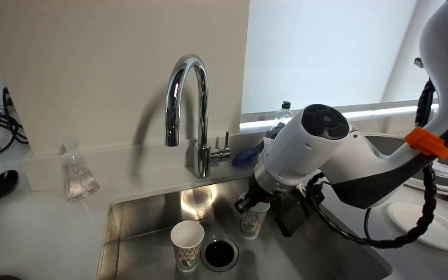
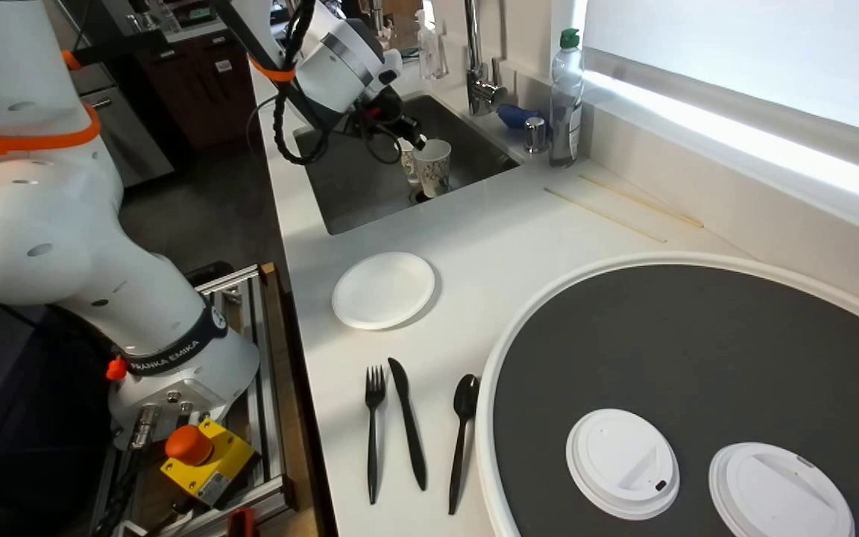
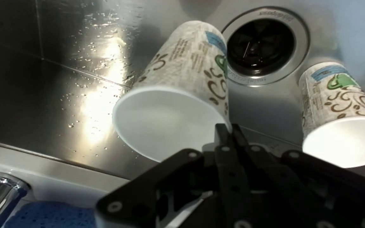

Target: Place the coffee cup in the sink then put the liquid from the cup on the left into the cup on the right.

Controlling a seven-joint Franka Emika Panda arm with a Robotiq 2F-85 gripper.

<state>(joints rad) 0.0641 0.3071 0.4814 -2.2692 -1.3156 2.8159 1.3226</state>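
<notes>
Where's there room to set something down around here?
Counter between the white plate, thin sticks and round tray looks bare; so does some beyond the sink, beside a black spoon. The drain is crowded: one paper cup beside it, fingers gripping another cup by the rim.

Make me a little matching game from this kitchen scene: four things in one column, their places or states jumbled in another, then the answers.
Things
1. Held cup
2. Loose cup
3. White plate
4. Bottle

Places and states
A. On the counter, between the sink and the fork
B. Topped by a green cap
C. Rim pinched in the jaws
D. Upright in the sink, apart from the jaws

Right pairs: 1-C, 2-D, 3-A, 4-B
</notes>
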